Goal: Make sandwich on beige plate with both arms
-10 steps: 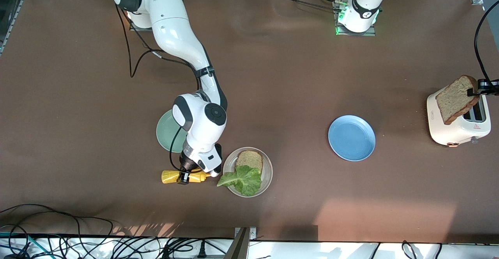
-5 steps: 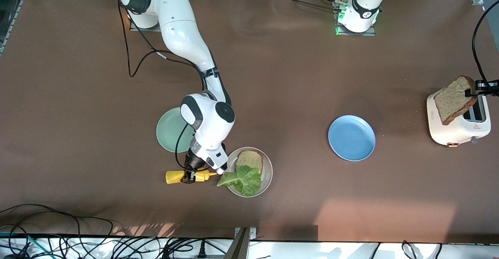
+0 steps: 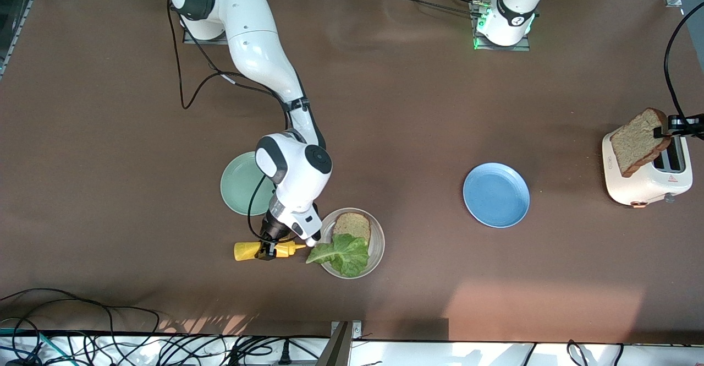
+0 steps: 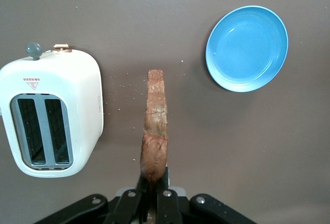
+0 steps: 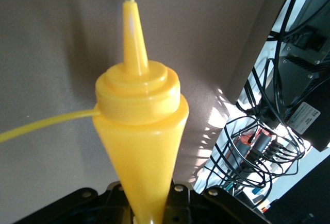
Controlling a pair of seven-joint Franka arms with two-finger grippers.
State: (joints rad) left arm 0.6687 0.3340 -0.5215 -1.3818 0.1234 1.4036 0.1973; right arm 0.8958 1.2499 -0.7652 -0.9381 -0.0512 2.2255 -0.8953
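Observation:
The beige plate (image 3: 377, 240) carries one brown bread slice (image 3: 352, 226) with a ruffled green lettuce leaf (image 3: 342, 254) on its nearer half. My right gripper (image 3: 268, 249) (image 5: 149, 203) is shut on a yellow squeeze bottle (image 3: 247, 250) (image 5: 139, 126), held sideways just beside the plate with its nozzle pointing at the lettuce. At the left arm's end of the table my left gripper (image 3: 663, 131) (image 4: 153, 183) is shut on a second bread slice (image 3: 638, 140) (image 4: 155, 121), held on edge over the white toaster (image 3: 649, 181) (image 4: 49, 113).
A blue plate (image 3: 496, 194) (image 4: 247, 48) lies between the beige plate and the toaster. A mint-green plate (image 3: 237, 184) sits partly under the right arm's wrist. Loose cables (image 3: 110, 344) crowd the table's edge nearest the front camera.
My right arm carried the yellow bottle a little toward the beige plate, then held still. The bread in my left gripper stayed nearly still over the toaster.

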